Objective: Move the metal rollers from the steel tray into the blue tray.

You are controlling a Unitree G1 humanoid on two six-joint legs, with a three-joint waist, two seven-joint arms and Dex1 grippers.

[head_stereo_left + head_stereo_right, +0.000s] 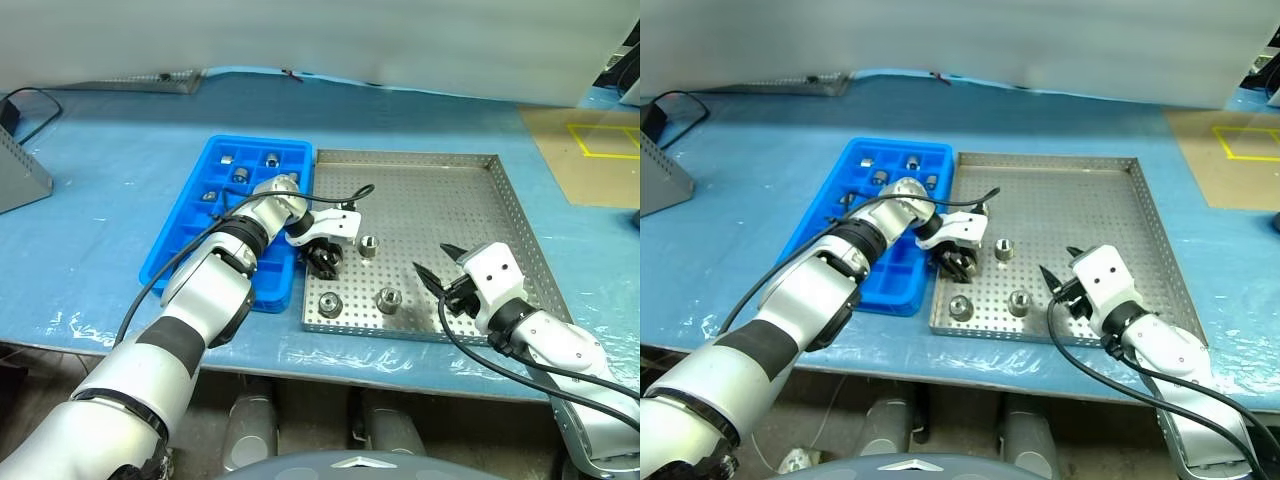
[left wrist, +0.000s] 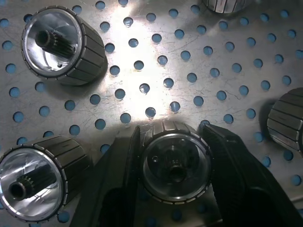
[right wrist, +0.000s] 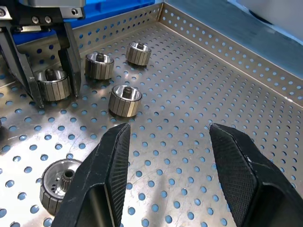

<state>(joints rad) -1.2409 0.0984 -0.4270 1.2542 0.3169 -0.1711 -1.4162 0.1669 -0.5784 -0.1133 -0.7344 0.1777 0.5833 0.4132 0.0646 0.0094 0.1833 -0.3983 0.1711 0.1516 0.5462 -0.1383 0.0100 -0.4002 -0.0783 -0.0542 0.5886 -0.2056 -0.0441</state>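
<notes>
1. Setting: a bench covered in blue sheeting (image 1: 120, 170), with the steel tray (image 1: 455, 170) at centre frame in my head views and the blue tray (image 1: 215, 150) touching its left rim.
2. Lower right of the frame: my right gripper (image 1: 437, 279) hovers over the tray's perforated floor, its two black fingers apart and holding nothing.
3. Lower centre: two metal rollers (image 1: 329, 304) stand upright near the tray's front rim, each with a dark central hole facing up; one more (image 1: 369, 245) stands further in.
4. Centre: my left gripper (image 1: 324, 261) points down at the tray's left side, its fingers (image 2: 118, 179) closed against the ribbed flanks of one roller (image 2: 176, 165) that appears to rest on the floor.
5. Handling, as I judge it: solid, rigid metal, so dense for its size and not fragile; the polished top looks slippery, while the ribbed side wall offers purchase. I would take hold across the side wall, on opposite flanks, as here. A round body can roll if tipped, so I would keep it upright.
6. Upper left: several compartments at the blue tray's far end already hold rollers (image 1: 228, 158).
</notes>
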